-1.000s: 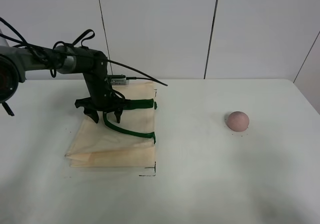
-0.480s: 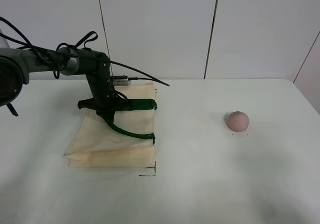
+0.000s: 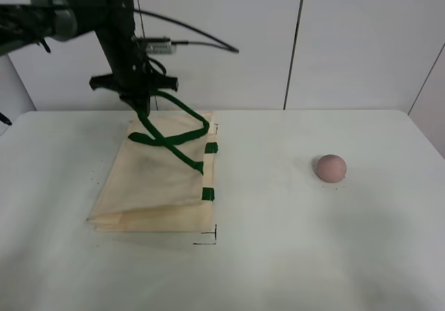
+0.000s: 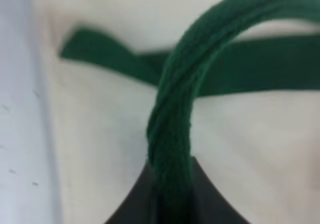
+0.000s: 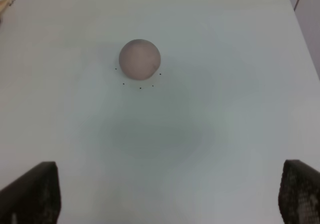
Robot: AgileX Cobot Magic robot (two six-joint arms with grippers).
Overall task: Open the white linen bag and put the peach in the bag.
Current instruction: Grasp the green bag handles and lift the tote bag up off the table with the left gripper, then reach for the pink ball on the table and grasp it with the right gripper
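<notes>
The white linen bag lies on the left part of the table, its upper layer pulled up toward the back. My left gripper is raised above the bag's far edge and is shut on one dark green strap handle, which hangs in a loop from it. The left wrist view shows that strap running into the closed jaws, with the other strap lying across the cloth behind it. The peach rests on the table at the right. In the right wrist view the peach lies ahead of my right gripper, which is open wide and empty.
Small black corner marks sit on the table by the bag's near right corner. A white panelled wall stands behind the table. Black cables trail from the left arm.
My left gripper closed on the green strap and rose well above the table, lifting the strap and the bag's upper layer. The peach has not moved.
</notes>
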